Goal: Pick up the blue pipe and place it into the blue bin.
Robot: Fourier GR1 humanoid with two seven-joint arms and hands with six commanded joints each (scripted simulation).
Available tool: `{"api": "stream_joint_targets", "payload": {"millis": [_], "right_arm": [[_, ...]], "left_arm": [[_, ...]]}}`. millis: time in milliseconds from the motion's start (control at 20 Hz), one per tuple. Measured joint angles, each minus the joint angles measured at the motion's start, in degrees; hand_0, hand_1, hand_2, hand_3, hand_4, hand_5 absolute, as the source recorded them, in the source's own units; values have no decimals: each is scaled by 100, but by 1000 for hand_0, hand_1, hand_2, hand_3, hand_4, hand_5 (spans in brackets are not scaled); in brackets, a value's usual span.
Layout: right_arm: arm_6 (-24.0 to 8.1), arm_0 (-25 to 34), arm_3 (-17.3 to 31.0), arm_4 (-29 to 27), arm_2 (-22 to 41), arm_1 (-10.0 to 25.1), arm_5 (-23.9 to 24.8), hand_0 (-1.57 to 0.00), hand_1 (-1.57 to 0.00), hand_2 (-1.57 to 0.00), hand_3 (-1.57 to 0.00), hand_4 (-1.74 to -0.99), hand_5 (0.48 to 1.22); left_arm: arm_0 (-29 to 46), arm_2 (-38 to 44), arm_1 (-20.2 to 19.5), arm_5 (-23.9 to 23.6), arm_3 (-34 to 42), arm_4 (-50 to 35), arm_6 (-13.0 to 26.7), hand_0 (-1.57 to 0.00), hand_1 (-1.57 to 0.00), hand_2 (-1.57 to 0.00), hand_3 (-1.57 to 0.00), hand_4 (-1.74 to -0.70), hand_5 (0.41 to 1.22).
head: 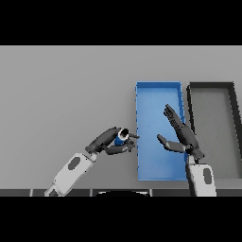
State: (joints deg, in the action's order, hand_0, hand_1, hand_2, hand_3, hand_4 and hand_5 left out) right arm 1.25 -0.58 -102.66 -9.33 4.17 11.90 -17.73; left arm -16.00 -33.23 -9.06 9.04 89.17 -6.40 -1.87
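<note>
The blue pipe (121, 138) is a short blue tube with a pale ring end. My left hand (109, 142) has its fingers and thumb curled round it and holds it just left of the blue bin (141, 170). The blue bin is a long open tray right of the table's middle. My right hand (181, 134) is over the blue bin with its fingers straight and its thumb spread, holding nothing.
A dark grey bin (232, 118) of the same shape stands right beside the blue bin on its right. The grey table (66, 94) stretches wide to the left and back.
</note>
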Motion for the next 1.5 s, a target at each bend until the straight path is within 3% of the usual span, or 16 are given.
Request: {"api": "stream_joint_targets", "payload": {"millis": [200,400,500,750,1100,1150,1250,1350,1400,1500], "right_arm": [[-971,502,-649,-1124,143,696,-761,1,1,1,1,-1319,501],[-1653,1140,-768,-1357,637,730,-1044,1,1,1,1,-1314,510],[-1733,1516,-729,-1319,804,744,-1221,1,1,1,1,-1306,521],[-1972,2146,-443,-1070,1282,400,-1440,1,1,1,1,-1232,531],[-2257,2882,14,-1055,1633,-126,-1559,1,-12,-29,-2,-1222,506],[-2201,2933,96,-1059,1636,-156,-1612,-53,-84,-102,-46,-1245,506],[-2272,3198,309,-1063,1689,-307,-1685,-345,-375,-379,-296,-1335,507],[-2372,3312,440,-1051,1776,-410,-1782,-718,-699,-739,-635,-1430,522],[-2295,3404,521,-990,1786,-443,-1843,-888,-873,-905,-768,-1486,550],[-2159,3473,648,-1391,1770,-465,-1867,-1134,-1124,-1145,-957,-1562,666]], "left_arm": [[2,11,-23,68,-13,22,-105,-1571,-1571,-1571,-1489,-1741,1221],[-40,76,-116,138,54,-1,-108,-1571,-1571,-1571,-1485,-1741,1221],[18,44,-92,142,43,30,-84,-1571,-1571,-1571,-1484,-1741,1221],[21,78,-130,330,96,-78,-228,-1571,-1571,-1571,-1516,-1741,1221],[-1,54,-103,328,61,85,-162,-1571,-1571,-1571,-1535,-1737,1221],[86,61,-142,392,72,32,-225,-1571,-1571,-1571,-1484,-1736,1221],[-27,78,-151,397,106,84,-188,-1182,-1078,-1063,-1030,-1682,1221],[-137,-80,-419,579,76,363,477,-818,-706,-680,-659,-1480,1221],[-149,-75,-382,581,52,446,614,-776,-706,-686,-583,-1533,1221],[-30,8,-285,462,163,561,666,-1063,-1017,-969,-939,-1607,1221]]}}
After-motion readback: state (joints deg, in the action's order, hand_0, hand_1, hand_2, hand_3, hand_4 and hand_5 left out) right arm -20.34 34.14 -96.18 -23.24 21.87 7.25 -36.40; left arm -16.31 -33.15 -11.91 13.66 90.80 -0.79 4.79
